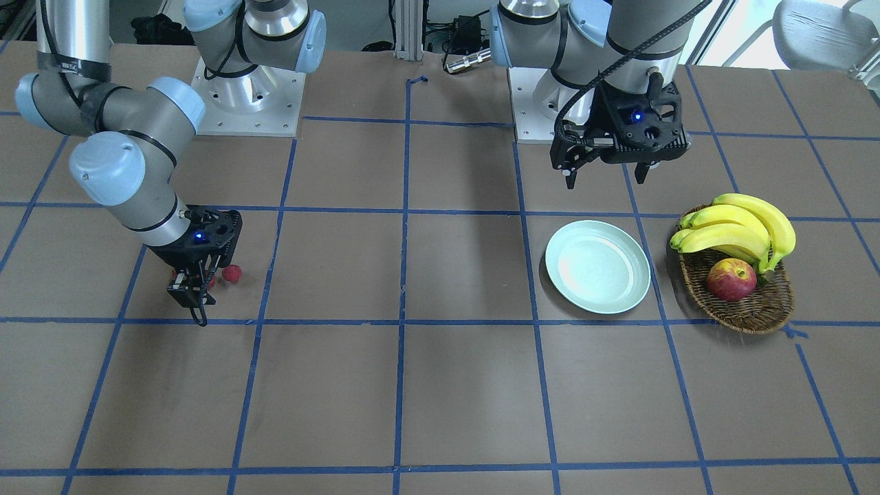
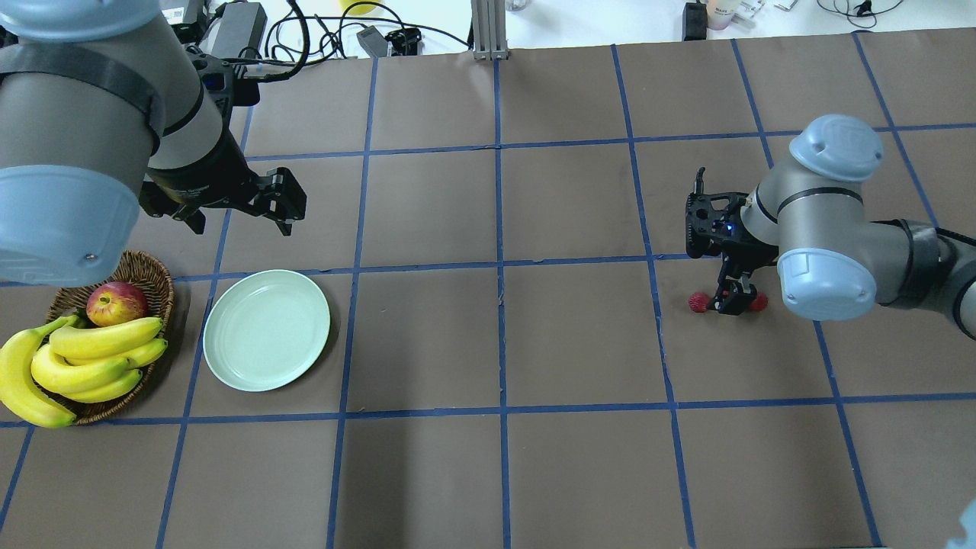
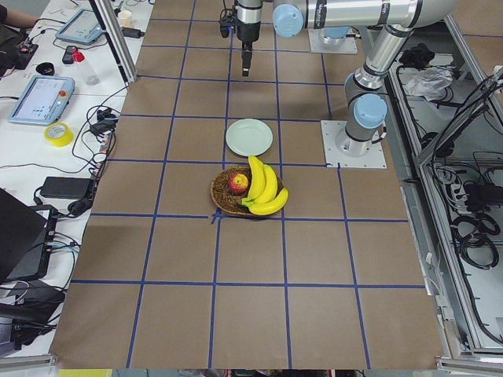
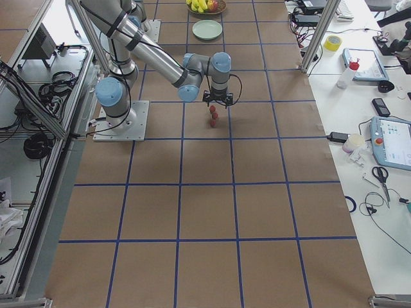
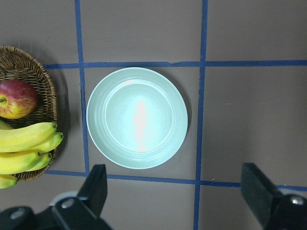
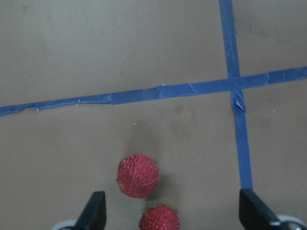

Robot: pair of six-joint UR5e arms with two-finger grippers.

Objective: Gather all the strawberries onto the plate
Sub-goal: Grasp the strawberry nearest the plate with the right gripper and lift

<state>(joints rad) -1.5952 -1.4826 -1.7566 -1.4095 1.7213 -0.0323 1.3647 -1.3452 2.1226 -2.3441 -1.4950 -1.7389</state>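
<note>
Three strawberries lie in a short row on the brown table. One strawberry is left of my right gripper and another is just right of it. The right wrist view shows two berries: one ahead of the fingers and one between them. The right gripper hangs low over them, open, holding nothing. The mint-green plate lies bare far across the table. My left gripper hovers open near the plate.
A wicker basket with bananas and a red-yellow apple sits right beside the plate. Blue tape lines grid the table. The arm bases stand at the robot's edge.
</note>
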